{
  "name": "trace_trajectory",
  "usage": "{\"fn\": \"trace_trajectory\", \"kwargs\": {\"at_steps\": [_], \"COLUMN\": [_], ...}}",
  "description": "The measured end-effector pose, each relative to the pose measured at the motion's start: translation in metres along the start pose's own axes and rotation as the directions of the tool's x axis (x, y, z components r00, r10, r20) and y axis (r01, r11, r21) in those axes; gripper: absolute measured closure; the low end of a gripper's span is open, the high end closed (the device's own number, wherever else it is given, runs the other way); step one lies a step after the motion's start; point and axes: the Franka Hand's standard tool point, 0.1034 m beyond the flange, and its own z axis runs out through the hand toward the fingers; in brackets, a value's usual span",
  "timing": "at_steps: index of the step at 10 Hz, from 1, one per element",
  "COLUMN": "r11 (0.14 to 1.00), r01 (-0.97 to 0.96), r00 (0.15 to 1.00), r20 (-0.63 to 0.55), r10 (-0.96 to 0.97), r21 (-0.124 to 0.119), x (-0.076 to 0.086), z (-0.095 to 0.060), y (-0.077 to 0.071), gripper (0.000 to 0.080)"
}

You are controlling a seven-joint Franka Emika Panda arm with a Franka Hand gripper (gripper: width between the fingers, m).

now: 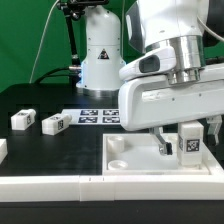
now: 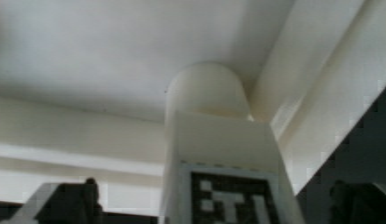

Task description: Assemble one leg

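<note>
- I see my gripper (image 1: 184, 137) open around the leg (image 1: 189, 145) at lower right.
- Leg (image 2: 222, 140) stands upright, long axis vertical, above the tray (image 1: 135, 160).

White leg (image 1: 190, 143) carries a black-and-white square tag; the table (image 1: 40, 150) is black.

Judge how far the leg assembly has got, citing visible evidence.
Done: one leg has been picked from the loose parts and brought over the square white tray-like part. Now: it stands upright by a corner, the claw open around it; whether it is seated cannot be told. Left: fixing it in place. Two other legs lie loose on the black table.
</note>
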Motion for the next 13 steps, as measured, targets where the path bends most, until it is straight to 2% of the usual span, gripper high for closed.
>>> {"fn": "trace_trajectory", "kwargs": {"at_steps": [1,4,7,8,9,10,11,13], "r11": [1.0,1.0,1.0,0.999,0.998,0.997,0.996,0.996], "r01": [0.0,0.004,0.006,-0.001,-0.018,-0.036,-0.051,-0.05], "r00": [1.0,1.0,0.999,0.993,0.973,0.964,0.935,0.936], "r20": [0.0,-0.005,0.043,0.117,0.231,0.264,0.353,0.35], "r10": [0.0,-0.004,-0.007,-0.002,0.003,0.018,0.024,0.023], "r21": [0.0,-0.001,0.013,0.032,0.06,0.063,0.067,0.07], "x": [0.0,0.015,0.013,0.005,0.002,0.007,0.0,0.005], "z": [-0.001,-0.028,-0.028,-0.026,-0.028,-0.027,-0.028,-0.027], "y": [0.0,0.0,-0.003,-0.007,-0.012,-0.008,-0.007,-0.008], "gripper": [0.015,0.015,0.015,0.015,0.015,0.015,0.015,0.015]}}
